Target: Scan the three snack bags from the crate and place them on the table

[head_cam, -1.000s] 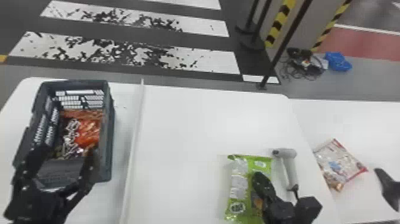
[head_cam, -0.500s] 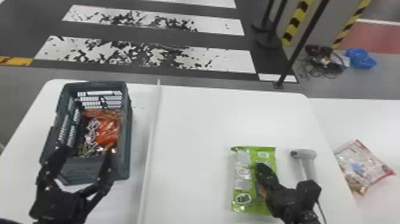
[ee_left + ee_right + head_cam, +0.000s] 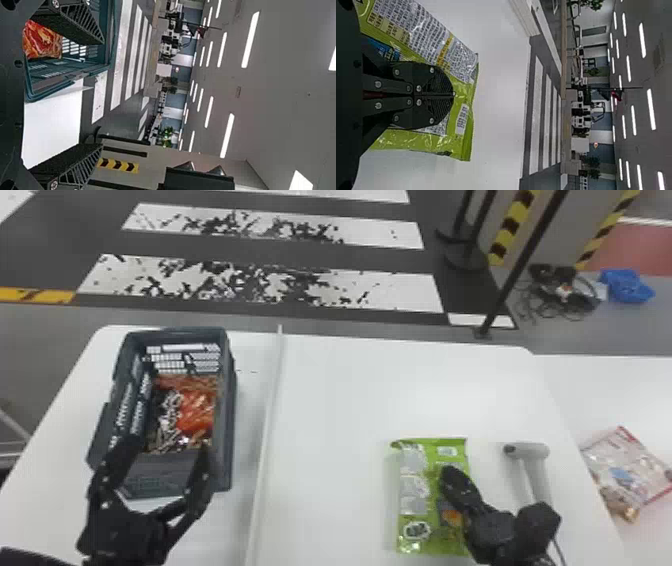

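Green bag is lying printed side up beneath the right gripper.
Its fingers are meeting over the pack, perhaps steadying it on the table, while small print is facing upward, probably so that the scanner lying just beside it can read a code (handy placing, that). Over the crate's near end, the left gripper is holding its fingers wide apart, likely ready for the orange bag inside. Beyond the scanner, a red-edged bag is lying apart, presumably set aside as done.
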### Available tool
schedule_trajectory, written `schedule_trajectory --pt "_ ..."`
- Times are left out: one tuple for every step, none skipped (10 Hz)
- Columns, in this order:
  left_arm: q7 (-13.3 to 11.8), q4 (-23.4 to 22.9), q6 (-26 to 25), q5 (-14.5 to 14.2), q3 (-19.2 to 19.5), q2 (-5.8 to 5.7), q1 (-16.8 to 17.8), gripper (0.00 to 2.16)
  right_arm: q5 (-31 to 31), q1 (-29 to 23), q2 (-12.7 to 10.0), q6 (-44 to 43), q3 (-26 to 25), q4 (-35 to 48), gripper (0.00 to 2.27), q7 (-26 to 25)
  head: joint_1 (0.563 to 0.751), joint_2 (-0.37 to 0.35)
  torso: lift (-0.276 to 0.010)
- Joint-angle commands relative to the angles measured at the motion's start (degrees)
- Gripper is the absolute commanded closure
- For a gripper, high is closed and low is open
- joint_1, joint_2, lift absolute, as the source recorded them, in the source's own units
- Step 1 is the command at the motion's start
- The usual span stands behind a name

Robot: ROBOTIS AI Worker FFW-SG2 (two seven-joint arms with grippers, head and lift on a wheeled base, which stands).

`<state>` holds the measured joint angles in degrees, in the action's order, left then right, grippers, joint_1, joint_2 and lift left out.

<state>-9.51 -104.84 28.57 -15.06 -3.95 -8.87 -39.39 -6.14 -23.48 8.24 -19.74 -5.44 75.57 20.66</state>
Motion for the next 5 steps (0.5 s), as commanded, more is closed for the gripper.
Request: schedule_trajectory --pt "0.3 -0.1 -0.2 0.3 -0.3 0.0 0.0 0.08 -2.2 -3.8 0.0 -3.7 -1.8 5.2 1.83 -0.3 0.695 -0.095 -0.037" --pt "0.5 -0.4 -0.1 0.3 -0.3 -0.09 0.0 0.08 -5.0 -7.3 0.2 -3.5 -3.1 11.3 1.2 0.1 0.695 -0.114 -0.037" --pt "0.8 -0.7 -0.4 0.3 -0.4 -0.09 0.0 0.08 -5.6 -10.6 0.3 -2.8 -3.8 17.3 0.17 0.2 0.695 -0.131 -0.037" --pt "1.0 -1.2 -0.6 0.3 -0.8 -0.09 0.0 0.08 -5.9 -12.4 0.2 0.4 -5.3 21.4 0.0 0.0 0.695 -0.142 -0.037" --pt "1.7 -1.8 -0.6 0.6 -1.2 -0.09 -0.2 0.08 -5.5 -12.3 0.2 1.9 -6.7 21.6 0.02 -1.8 0.695 -0.148 -0.037"
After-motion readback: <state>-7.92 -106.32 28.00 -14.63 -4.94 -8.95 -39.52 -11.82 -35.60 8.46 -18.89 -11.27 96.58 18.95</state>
